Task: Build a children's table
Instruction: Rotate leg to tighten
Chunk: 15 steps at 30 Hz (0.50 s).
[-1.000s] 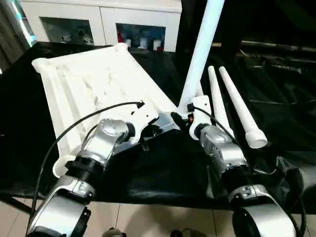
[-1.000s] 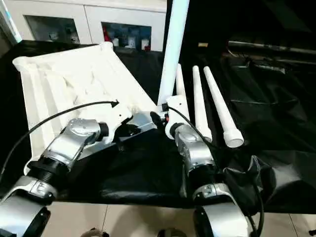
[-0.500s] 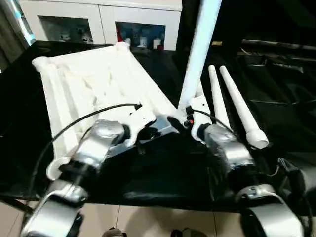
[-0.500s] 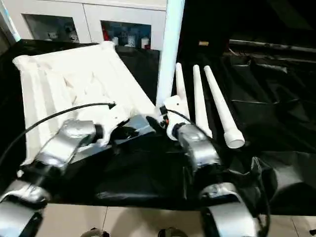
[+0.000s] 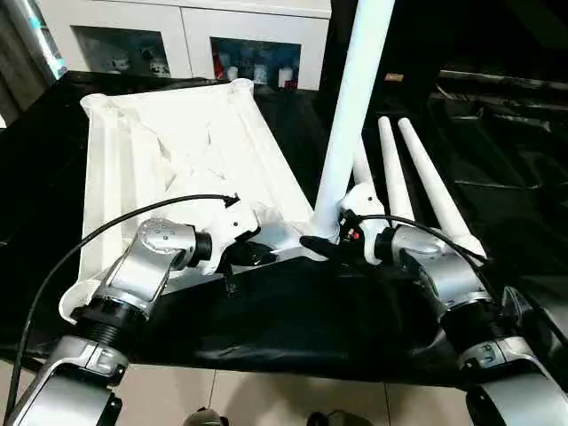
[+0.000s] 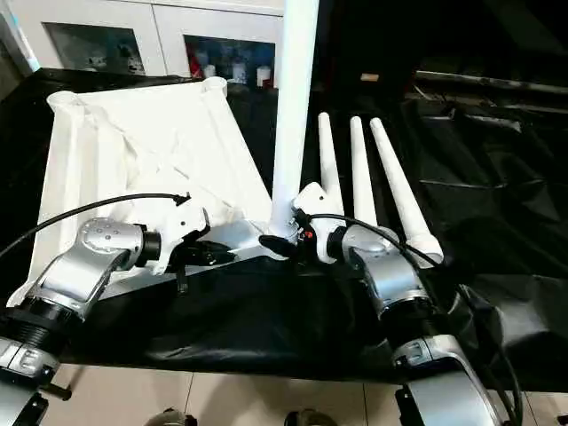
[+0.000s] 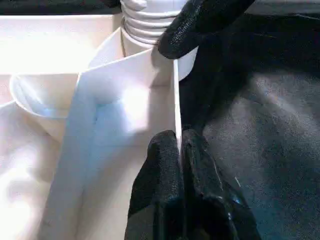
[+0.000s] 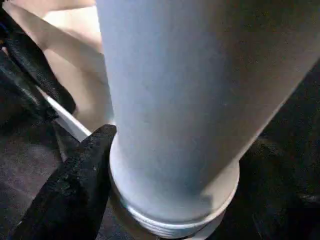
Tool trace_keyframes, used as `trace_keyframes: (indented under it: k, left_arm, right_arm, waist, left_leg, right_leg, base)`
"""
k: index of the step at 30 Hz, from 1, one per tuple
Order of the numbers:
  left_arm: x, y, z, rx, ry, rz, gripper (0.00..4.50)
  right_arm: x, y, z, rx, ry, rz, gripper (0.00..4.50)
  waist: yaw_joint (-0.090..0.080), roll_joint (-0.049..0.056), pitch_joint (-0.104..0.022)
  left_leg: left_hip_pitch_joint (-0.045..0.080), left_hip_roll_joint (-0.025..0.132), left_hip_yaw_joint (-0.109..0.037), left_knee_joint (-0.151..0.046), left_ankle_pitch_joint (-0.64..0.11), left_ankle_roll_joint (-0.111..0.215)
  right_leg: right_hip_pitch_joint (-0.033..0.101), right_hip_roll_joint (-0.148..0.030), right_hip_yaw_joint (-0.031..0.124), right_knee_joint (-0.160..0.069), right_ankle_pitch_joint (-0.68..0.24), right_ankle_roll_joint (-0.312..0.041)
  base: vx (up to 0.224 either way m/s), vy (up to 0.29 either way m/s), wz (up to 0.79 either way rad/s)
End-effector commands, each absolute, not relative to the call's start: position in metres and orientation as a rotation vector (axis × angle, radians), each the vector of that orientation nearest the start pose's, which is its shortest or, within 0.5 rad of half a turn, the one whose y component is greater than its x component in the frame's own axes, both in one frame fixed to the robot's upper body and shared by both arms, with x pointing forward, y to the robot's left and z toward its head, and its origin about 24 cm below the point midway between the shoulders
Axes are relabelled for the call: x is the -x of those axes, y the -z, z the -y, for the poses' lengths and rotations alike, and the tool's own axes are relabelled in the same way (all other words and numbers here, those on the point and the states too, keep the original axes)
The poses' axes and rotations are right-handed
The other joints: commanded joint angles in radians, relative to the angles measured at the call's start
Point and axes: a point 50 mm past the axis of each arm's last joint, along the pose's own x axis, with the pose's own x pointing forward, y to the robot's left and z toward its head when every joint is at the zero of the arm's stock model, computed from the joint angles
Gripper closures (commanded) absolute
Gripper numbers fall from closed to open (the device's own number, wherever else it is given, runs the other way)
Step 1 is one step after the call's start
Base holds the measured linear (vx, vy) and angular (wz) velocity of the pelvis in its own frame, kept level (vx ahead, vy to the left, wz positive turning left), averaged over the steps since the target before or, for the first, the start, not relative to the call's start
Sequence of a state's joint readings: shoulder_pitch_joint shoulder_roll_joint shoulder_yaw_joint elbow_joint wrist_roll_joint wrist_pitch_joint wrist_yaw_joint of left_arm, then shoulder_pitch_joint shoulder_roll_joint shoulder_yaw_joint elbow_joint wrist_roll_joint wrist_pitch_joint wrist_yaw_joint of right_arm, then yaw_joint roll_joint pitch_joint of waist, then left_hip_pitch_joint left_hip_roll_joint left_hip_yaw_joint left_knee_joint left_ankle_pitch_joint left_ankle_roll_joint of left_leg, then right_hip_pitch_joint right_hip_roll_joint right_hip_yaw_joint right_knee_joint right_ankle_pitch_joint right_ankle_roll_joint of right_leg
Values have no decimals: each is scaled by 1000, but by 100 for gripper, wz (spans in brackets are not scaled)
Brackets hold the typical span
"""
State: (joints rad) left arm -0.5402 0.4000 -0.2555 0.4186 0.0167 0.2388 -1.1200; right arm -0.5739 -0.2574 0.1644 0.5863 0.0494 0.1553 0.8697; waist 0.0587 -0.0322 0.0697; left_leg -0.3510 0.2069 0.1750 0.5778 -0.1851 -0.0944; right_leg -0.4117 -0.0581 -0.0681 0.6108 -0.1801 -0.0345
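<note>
The children's table top lies upside down on black cloth, ribs up. One white leg stands upright in its near right corner socket. My left gripper is shut on the thin rim of the top just beside that socket. At the foot of the upright leg, my right gripper stands open with its jaws astride the leg. One black finger lies by the collar above the thread. Three more legs lie side by side to the right of the top.
A white cabinet with glass doors stands behind the table. The black cloth bunches up at the near right. My left arm's black cable loops over the near left part of the top.
The table top has shifted. My right forearm has swung out to the right and now reaches the leg's foot from that side, jaws wider. The left gripper stays on the rim.
</note>
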Motion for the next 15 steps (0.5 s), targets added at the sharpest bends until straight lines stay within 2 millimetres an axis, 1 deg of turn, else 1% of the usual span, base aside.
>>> trace_keyframes:
  k: [1,3,5,6,7,8,9,11,12,14,15]
  left_arm:
    - [-309,-69,-126,-380,1314,-383,450]
    - [-309,-68,-127,-381,1315,-385,450]
    - [-309,-69,-128,-382,1316,-387,450]
    - [-309,-69,-128,-382,1316,-388,450]
    - [-309,-69,-128,-383,1315,-389,450]
    - [-309,-69,-128,-383,1314,-388,450]
    - [-309,-69,-129,-384,1311,-388,450]
    - [-312,-69,-128,-383,1288,-381,450]
    - [-313,-69,-128,-376,1272,-383,450]
    - [-315,-69,-127,-372,1248,-384,450]
    - [-321,-67,-125,-370,1175,-384,450]
  right_arm:
    - [-330,-58,120,216,-1013,-301,100]
    - [-329,-57,120,210,-1024,-301,128]
    - [-328,-57,119,204,-1032,-301,134]
    - [-328,-56,119,201,-1036,-302,146]
    - [-327,-55,118,196,-1039,-302,146]
    - [-327,-55,117,192,-1040,-302,165]
    - [-326,-54,117,190,-1038,-302,169]
    - [-328,-52,116,174,-990,-292,170]
    - [-331,-51,116,158,-948,-293,173]
    - [-333,-49,116,135,-894,-298,173]
    - [-337,-45,114,98,-796,-307,174]
  waist:
    - [2,0,-71]
    - [2,0,-71]
    - [2,0,-70]
    - [1,0,-70]
    - [2,0,-70]
    - [2,0,-71]
    - [3,1,-70]
    - [2,1,-70]
    - [1,2,-69]
    - [-1,0,-68]
    - [-3,0,-68]
  left_leg:
    - [-1,23,0,-56,-112,66]
    - [-1,23,0,-56,-111,69]
    - [-1,22,0,-56,-115,68]
    - [-2,22,0,-56,-114,69]
    - [-1,23,0,-56,-109,69]
    - [-1,23,0,-55,-104,70]
    - [-1,23,0,-56,-103,71]
    - [-1,23,0,-56,-104,69]
    - [-1,23,0,-56,-110,65]
    - [-2,21,-1,-58,-122,54]
    - [-1,21,-1,-58,-126,49]
  right_leg:
    - [66,-75,55,-61,-118,-219]
    - [65,-75,54,-61,-115,-220]
    - [65,-75,54,-62,-124,-219]
    - [65,-74,54,-62,-125,-218]
    - [66,-75,54,-61,-120,-218]
    - [65,-74,54,-60,-112,-219]
    - [65,-74,54,-60,-109,-220]
    - [65,-75,54,-60,-111,-221]
    - [63,-75,54,-61,-122,-221]
    - [65,-75,54,-64,-148,-215]
    - [63,-74,54,-66,-159,-209]
  base:
    - [0,0,0]
    - [0,0,0]
    - [0,0,0]
    - [0,0,0]
    - [0,0,0]
    - [0,0,0]
    - [0,0,0]
    - [0,0,0]
    - [0,0,0]
    - [0,0,0]
    - [0,0,0]
